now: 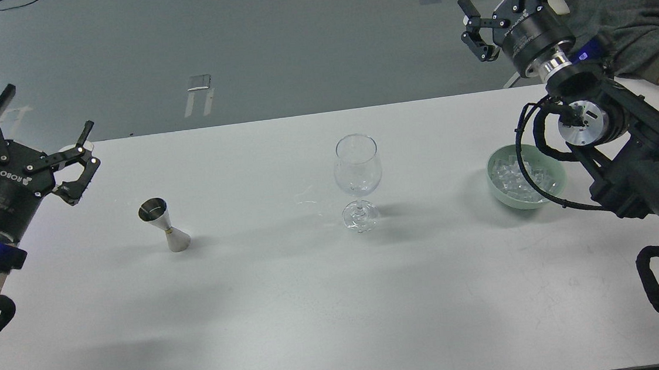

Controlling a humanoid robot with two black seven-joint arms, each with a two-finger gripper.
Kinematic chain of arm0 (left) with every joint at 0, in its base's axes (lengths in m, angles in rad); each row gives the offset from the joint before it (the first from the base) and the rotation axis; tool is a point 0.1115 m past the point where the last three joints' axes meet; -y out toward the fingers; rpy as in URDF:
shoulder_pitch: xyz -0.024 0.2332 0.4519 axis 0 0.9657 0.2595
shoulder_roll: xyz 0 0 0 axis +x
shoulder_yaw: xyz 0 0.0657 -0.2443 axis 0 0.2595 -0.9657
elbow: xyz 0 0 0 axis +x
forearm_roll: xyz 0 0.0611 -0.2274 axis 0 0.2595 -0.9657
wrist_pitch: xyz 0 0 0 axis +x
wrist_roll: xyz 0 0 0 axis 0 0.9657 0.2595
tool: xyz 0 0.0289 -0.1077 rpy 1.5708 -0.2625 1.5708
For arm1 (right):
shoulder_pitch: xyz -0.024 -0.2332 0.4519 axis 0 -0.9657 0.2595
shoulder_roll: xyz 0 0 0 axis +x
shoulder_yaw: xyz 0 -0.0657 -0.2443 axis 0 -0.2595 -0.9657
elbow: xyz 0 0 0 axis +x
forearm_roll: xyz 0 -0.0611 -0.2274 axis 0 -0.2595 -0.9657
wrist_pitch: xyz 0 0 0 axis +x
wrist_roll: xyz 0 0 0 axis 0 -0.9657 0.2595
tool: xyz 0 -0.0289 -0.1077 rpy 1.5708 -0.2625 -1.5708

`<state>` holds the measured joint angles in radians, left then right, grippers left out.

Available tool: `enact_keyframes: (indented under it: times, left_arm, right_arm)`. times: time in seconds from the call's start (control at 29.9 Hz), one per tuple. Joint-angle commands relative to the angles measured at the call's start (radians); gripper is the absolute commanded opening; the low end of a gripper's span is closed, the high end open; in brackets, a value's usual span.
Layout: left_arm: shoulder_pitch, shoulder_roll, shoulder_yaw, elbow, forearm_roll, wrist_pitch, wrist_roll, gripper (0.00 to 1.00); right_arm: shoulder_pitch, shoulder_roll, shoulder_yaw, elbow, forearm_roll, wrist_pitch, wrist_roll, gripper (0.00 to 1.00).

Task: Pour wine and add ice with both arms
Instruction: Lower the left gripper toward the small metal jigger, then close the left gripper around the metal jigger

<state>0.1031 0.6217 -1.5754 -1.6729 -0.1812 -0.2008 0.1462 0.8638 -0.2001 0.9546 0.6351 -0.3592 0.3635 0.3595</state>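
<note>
A clear stemmed wine glass [357, 174] stands upright and empty at the middle of the white table [292, 305]. A small steel jigger [164, 225] stands to its left. A pale green bowl [553, 191] at the right holds a heap of clear ice cubes [514, 175]. My left gripper [26, 144] is open and empty at the table's left edge, left of the jigger. My right gripper [512, 3] is open and empty, raised beyond the table's far right edge, behind the bowl. A black cable of the right arm crosses over the bowl.
A person's grey-sleeved arm [639, 13] rests at the table's far right corner, close to my right gripper. Grey floor lies beyond the far edge. A checked cloth shows at the left edge of the view.
</note>
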Motion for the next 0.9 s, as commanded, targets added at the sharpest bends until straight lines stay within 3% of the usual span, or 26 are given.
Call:
enact_keyframes:
  times: [0.0, 0.17, 0.4, 0.7, 0.77, 0.87]
  left_arm:
    - [0.125, -0.083, -0.064, -0.053, -0.008, -0.003, 0.053, 0.93]
    - [0.228, -0.220, -0.064, -0.062, -0.006, 0.000, 0.085, 0.93]
    - [0.253, -0.341, -0.037, -0.051, 0.002, 0.033, 0.089, 0.93]
    - [0.193, -0.458, -0.018, 0.042, 0.075, 0.136, 0.081, 0.94]
    - [0.150, -0.467, 0.003, 0.071, 0.120, 0.217, 0.076, 0.94]
    - [0.115, -0.485, 0.006, 0.105, 0.132, 0.257, 0.075, 0.94]
  right_arm:
    - [0.000, 0.001, -0.002, 0.000, 0.000, 0.000, -0.001, 1.00]
    - [0.000, 0.001, -0.002, 0.000, -0.001, -0.002, -0.001, 1.00]
    - [0.000, -0.007, -0.002, 0.000, 0.000, -0.005, -0.001, 1.00]
    - [0.000, -0.007, -0.002, 0.000, 0.000, -0.008, -0.001, 1.00]
    - [-0.002, -0.007, -0.002, 0.000, 0.000, -0.008, -0.001, 1.00]
    - [-0.002, -0.007, -0.004, 0.000, 0.000, -0.008, -0.001, 1.00]
